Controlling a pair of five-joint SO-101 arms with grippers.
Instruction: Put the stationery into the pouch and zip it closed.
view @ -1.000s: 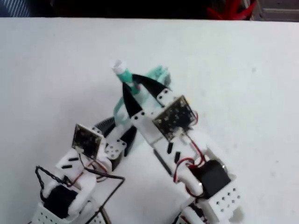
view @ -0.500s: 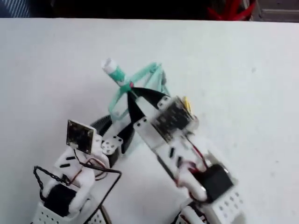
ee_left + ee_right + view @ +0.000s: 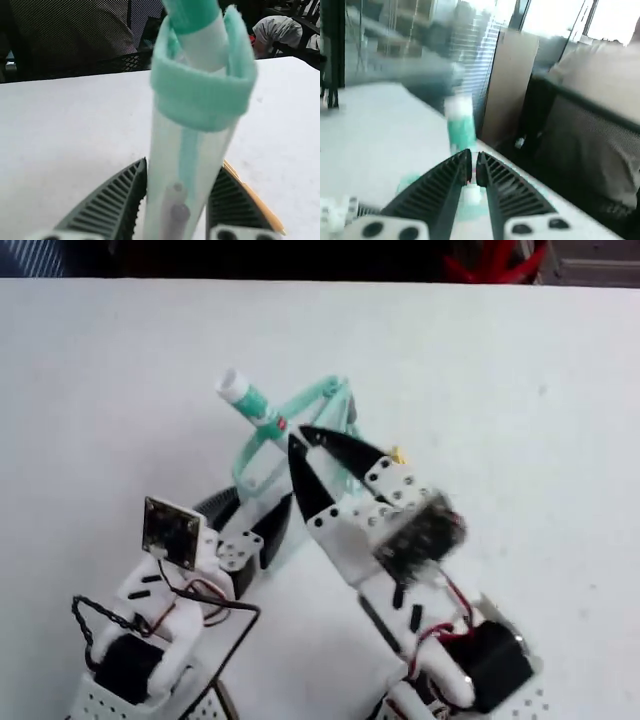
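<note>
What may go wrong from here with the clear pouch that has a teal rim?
1. The teal-and-white marker sticks out of the clear, teal-rimmed pouch, so zipping it closed would probably jam.
2. The left gripper clamps the pouch far from its mouth; a push from the right gripper might tip it.

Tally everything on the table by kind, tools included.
pouch: 1
marker: 1
yellow pencil: 1
Tools: 2, the left tool and the right tool
Total: 5
</note>
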